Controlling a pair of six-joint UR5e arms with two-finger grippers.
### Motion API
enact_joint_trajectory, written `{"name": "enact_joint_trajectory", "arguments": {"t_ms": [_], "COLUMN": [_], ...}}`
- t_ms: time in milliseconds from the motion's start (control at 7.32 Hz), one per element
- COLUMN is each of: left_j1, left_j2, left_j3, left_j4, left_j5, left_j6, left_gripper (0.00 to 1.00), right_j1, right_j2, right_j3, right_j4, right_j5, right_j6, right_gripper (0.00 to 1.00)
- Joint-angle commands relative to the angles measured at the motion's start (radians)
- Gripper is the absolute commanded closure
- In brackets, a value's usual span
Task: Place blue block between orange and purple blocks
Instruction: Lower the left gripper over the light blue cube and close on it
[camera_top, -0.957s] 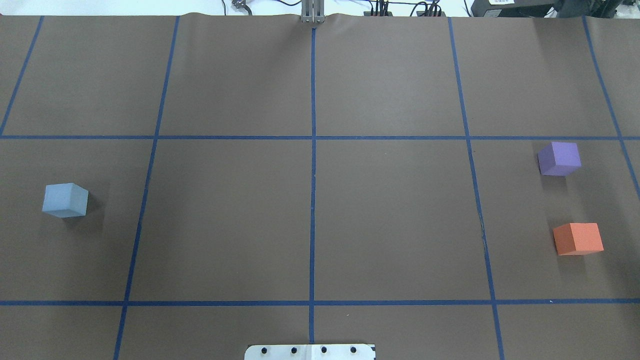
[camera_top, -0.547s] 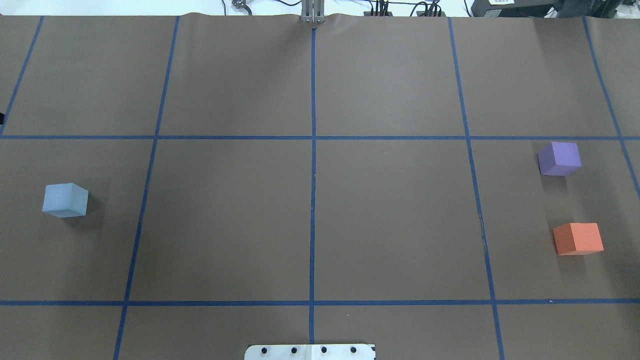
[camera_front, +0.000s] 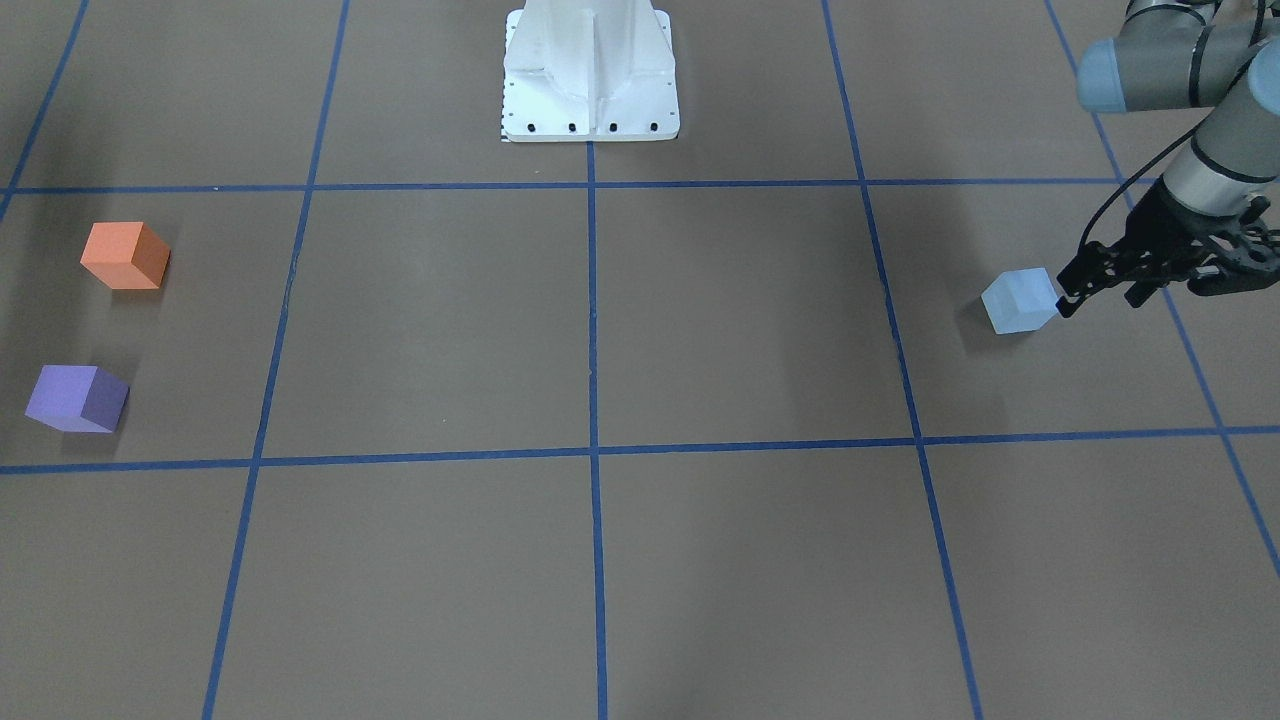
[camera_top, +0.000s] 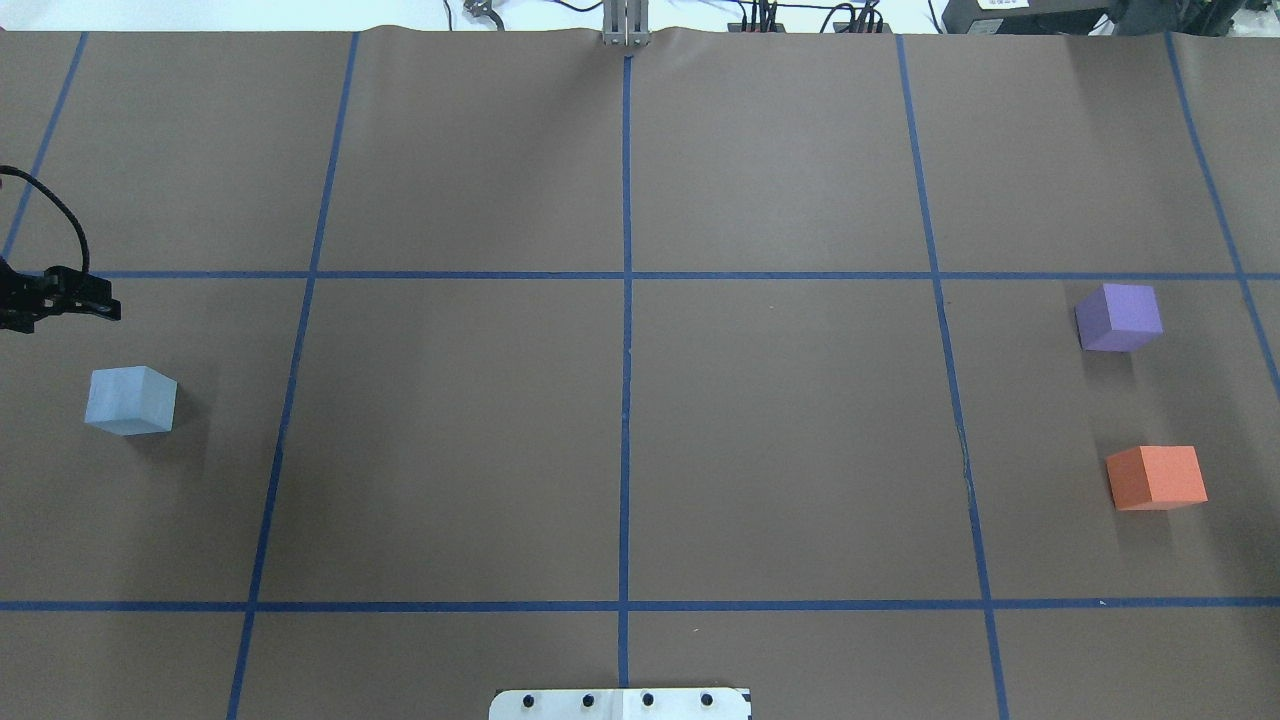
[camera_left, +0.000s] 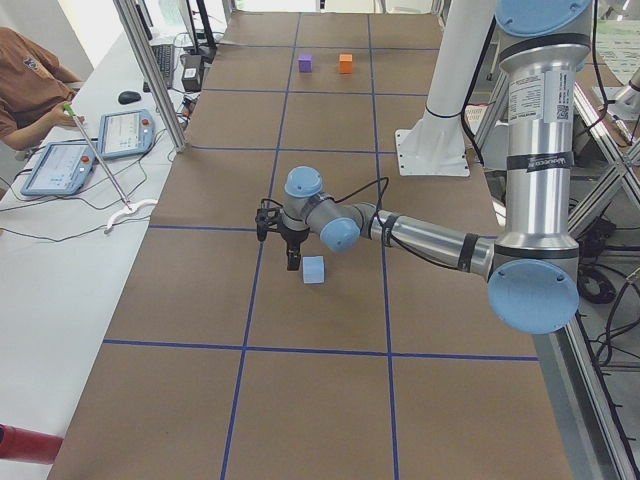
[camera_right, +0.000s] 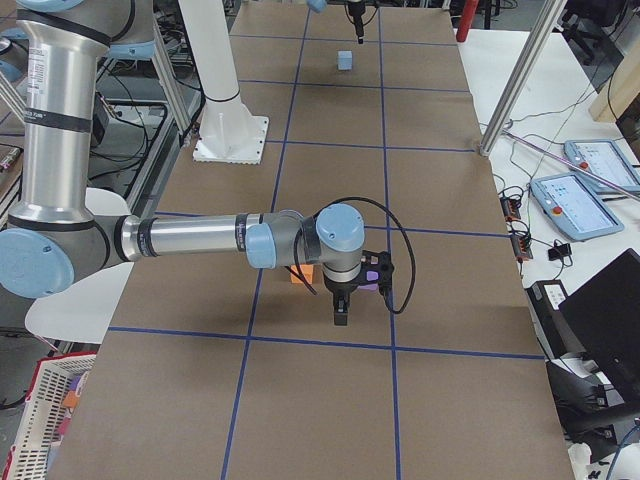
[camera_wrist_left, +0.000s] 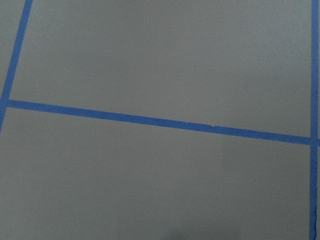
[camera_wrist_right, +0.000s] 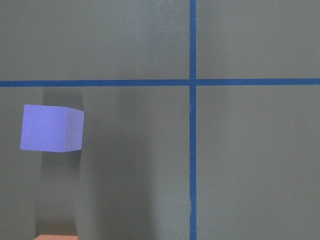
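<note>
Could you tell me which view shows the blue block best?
Overhead exterior: the blue block sits large and unobstructed. Front-facing and exterior left show it beside the left end effector; exterior right shows it tiny; wrist views miss it.

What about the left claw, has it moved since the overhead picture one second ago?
Yes. Out of view then, the left claw has come in from the left edge, to just below the horizontal tape line.
</note>
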Motion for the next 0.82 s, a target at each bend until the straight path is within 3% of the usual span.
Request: {"name": "enact_joint_trajectory", "arguments": {"t_ms": [0, 683], "left_j1": [0.054, 0.139], "left_j2": [0.019, 0.022], "left_j3": [0.001, 0.03], "left_j4": [-0.021, -0.018], "left_j5": [0.04, 0.07], "left_j6": [-0.032, -0.024], "left_gripper": [0.0, 0.0], "right_j1": [0.0, 0.001], "right_j2": [0.0, -0.002], "right_j3": [0.001, -0.004], "right_j4": [0.0, -0.001], "right_j5": [0.003, 0.004], "right_j6": [0.0, 0.0], "right_gripper": [0.0, 0.0]}}
